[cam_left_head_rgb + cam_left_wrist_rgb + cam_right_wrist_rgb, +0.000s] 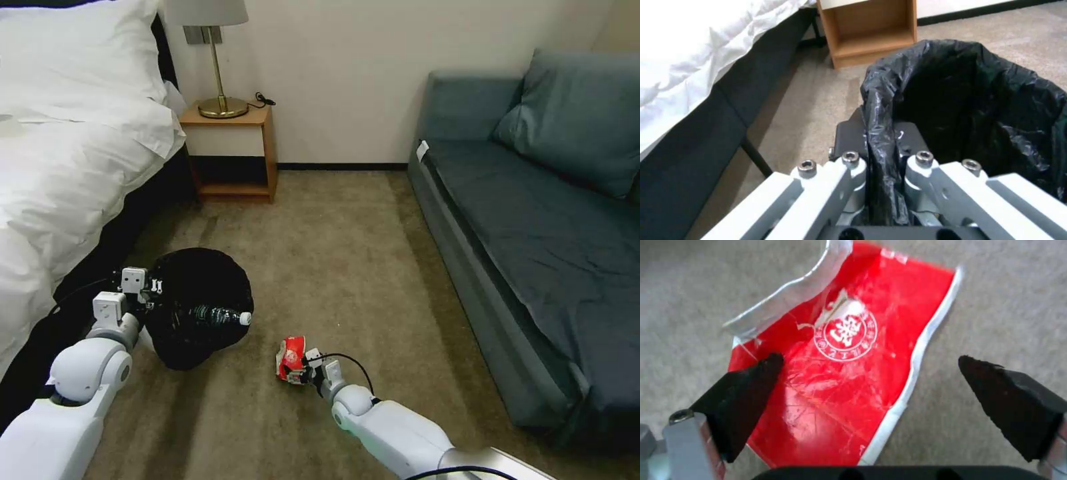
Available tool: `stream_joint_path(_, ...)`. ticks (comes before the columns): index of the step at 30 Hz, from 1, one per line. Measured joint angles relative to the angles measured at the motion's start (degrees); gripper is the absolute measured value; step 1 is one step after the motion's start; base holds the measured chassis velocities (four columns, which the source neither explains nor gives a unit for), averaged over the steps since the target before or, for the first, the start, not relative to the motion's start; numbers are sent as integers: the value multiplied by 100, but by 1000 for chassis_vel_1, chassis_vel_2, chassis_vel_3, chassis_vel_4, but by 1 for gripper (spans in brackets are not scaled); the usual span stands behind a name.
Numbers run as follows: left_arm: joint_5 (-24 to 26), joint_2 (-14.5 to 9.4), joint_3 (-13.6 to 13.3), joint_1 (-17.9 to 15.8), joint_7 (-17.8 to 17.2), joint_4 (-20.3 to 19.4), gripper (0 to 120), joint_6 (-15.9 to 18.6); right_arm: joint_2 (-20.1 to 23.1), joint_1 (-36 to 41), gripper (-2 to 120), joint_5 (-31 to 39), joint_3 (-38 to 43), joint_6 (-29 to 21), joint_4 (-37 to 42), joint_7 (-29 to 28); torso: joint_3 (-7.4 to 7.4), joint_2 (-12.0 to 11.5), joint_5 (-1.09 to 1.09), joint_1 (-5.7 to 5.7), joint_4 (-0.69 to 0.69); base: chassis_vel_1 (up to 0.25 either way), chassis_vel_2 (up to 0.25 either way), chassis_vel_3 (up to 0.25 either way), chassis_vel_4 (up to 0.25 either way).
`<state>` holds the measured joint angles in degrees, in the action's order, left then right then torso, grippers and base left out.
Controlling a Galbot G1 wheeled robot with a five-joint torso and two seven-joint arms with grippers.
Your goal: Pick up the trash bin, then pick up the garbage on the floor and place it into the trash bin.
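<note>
The left gripper (882, 156) is clamping the rim of the small round white plastic trash bin (200, 310), lined with a crinkled black bag, and is holding it beside the white-sheeted bed (60, 167), over the beige carpet floor (347, 267). In the left wrist view its two fingers are sitting together with a fold of the black liner pinched between them. A small clear plastic bottle (223, 315) with a white cap is lying across the bin's mouth, seemingly resting inside the bag, though how deep it sits is hard to judge from above.

The right gripper (871, 373) is reaching low over the carpet with its black fingertips (751, 380) spread apart. The red-and-white packet (849, 366) is lying flat on the carpet directly under that gripper, one fingertip over its edge and the other out over bare carpet just beside it. In the head view the packet is lying near the bin, on its right.
</note>
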<state>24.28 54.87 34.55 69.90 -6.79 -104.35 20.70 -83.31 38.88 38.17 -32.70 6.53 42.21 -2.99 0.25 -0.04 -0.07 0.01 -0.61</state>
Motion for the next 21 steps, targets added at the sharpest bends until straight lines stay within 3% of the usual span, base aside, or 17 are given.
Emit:
stream_joint_path(7,-30,21,-4,-27,26,56,5,-27,-200,3,99,-123,7,117,-319,159,0,0,0,0,1,0,0,0,0)
stream_joint_path(12,-29,13,-13,-45,26,59,5,-27,-286,-39,88,-130,8,183,-419,273,0,0,0,0,3,0,0,0,0)
stream_joint_path(14,-26,3,-6,-49,26,62,5,-31,-315,-53,75,-124,2,208,-442,334,0,0,0,0,3,0,0,0,0)
stream_joint_path(15,-26,3,-6,-49,26,62,5,-31,-315,-53,75,-124,2,208,-442,334,0,0,0,0,3,0,0,0,0)
stream_joint_path(21,-16,-22,3,-66,27,68,5,-44,-336,-75,48,-108,-13,255,-466,383,0,0,0,0,1,0,0,0,0)
